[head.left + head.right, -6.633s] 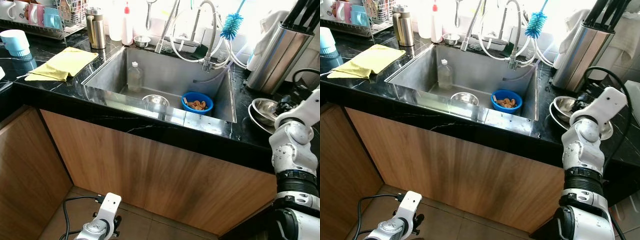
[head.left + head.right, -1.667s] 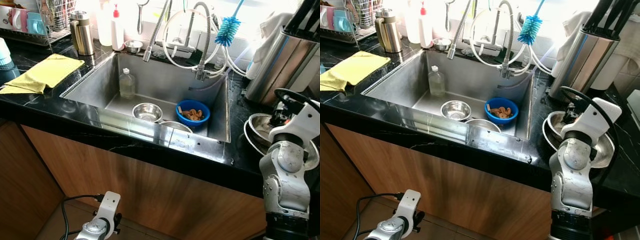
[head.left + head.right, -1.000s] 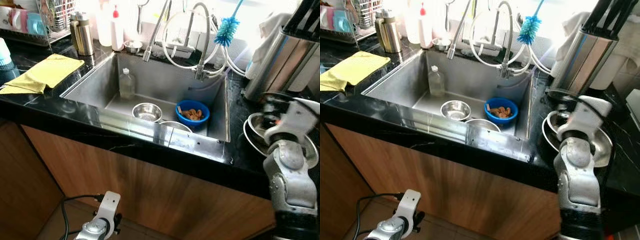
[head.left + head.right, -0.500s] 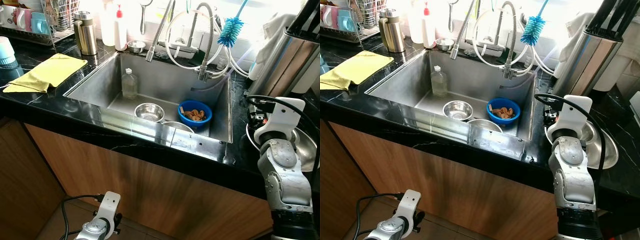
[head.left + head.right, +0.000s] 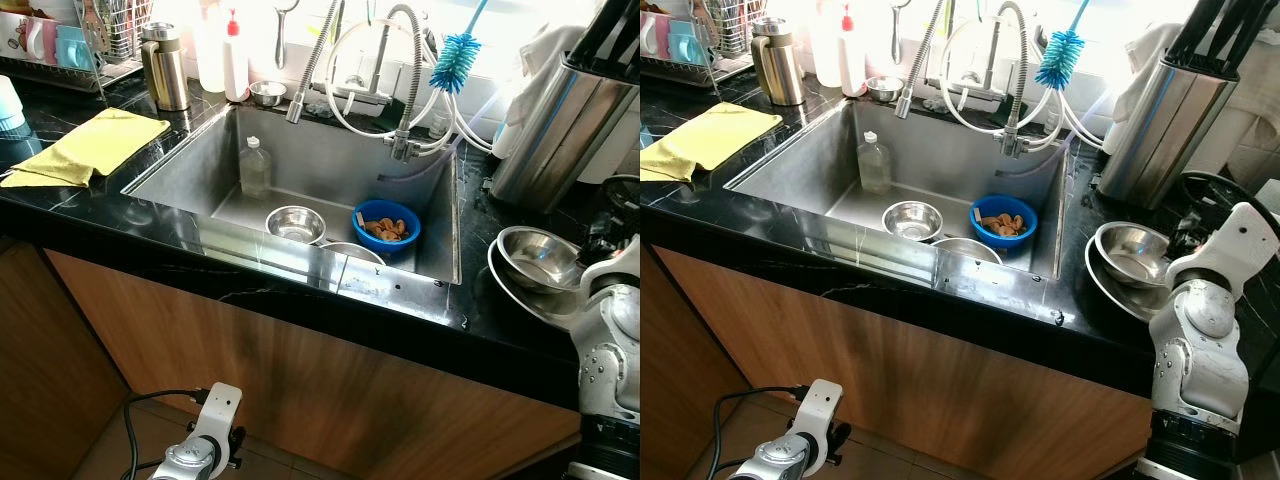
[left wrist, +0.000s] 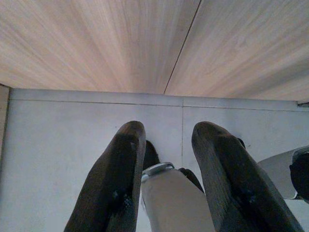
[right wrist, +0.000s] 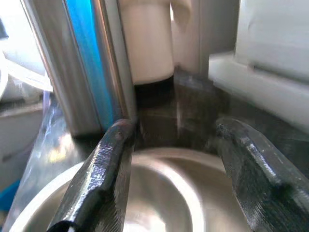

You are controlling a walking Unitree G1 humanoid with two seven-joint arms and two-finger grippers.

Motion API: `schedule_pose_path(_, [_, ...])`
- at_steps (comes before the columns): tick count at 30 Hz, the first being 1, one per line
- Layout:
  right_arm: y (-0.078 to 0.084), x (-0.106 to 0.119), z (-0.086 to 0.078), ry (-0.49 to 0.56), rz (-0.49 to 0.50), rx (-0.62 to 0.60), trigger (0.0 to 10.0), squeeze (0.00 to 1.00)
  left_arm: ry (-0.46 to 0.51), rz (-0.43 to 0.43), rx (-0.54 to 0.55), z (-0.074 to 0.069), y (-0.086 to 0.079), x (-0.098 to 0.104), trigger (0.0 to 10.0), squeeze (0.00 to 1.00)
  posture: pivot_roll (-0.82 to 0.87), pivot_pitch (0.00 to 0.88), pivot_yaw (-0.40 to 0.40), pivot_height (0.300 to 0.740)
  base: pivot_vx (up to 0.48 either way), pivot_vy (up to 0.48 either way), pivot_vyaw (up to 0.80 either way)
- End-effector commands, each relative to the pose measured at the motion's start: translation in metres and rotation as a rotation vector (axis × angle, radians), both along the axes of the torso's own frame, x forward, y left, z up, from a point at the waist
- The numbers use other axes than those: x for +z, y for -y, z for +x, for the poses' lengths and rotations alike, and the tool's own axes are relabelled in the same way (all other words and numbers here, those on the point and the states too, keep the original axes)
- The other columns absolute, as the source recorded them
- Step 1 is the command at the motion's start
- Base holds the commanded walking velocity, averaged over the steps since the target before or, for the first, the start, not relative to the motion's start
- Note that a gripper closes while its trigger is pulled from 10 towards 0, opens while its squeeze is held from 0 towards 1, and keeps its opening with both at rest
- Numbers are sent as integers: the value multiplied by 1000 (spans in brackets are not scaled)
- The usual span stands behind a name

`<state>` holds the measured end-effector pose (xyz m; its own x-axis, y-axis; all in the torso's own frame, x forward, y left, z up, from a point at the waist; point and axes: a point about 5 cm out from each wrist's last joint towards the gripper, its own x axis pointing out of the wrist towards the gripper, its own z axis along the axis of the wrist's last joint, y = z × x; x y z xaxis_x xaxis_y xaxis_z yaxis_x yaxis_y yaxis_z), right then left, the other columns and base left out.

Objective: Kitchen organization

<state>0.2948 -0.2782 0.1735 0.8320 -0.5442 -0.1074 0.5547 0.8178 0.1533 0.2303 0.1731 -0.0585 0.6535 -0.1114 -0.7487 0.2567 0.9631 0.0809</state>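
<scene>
Two shiny steel bowls stacked on black counter, right of sink. Light, hard, slippery; best pinched at thin rim. Right gripper open over bowls. Left gripper open, hanging low.

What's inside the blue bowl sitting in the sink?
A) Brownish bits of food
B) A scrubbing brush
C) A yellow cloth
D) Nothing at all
A: the blue bowl on the floor of the sink holds a small heap of brownish food pieces, while the yellow cloth lies on the counter to the left and the blue brush hangs by the tap.
</scene>
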Motion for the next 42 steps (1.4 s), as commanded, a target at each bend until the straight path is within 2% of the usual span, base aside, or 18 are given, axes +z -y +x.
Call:
schedule_pose_path(1, [-1, -5, 0, -36, 35, -8, 10000, 0, -11, -5, 1, -1, 2, -1, 10000, 0, 214, 45, -129, 711, 0, 0, 0])
schedule_pose_path(7, [-4, -10, 0, -45, 111, -41, 10000, 0, -11, -5, 2, -1, 2, -1, 10000, 0, 215, 45, -132, 711, 0, 0, 0])
schedule_pose_path(15, [6, -6, -7, 11, 176, -169, 10000, 0, -9, -4, 3, -1, 2, -1, 10000, 0, 216, 40, -131, 711, 0, 0, 0])
schedule_pose_path(29, [-10, -14, 4, -38, 232, -78, 10000, 0, -8, 3, -1, -1, 2, -1, 10000, 0, 225, 32, -137, 711, 0, 0, 0])
schedule_pose_path(36, [-10, -12, 5, -41, 234, -81, 10000, 0, -5, 7, -11, -1, 2, -1, 10000, 0, 226, 28, -137, 711, 0, 0, 0])
schedule_pose_path(42, [-6, -12, 2, -14, 281, -150, 10000, 0, -2, 8, -17, 0, 2, -1, 10000, 0, 225, 31, -135, 711, 0, 0, 0])
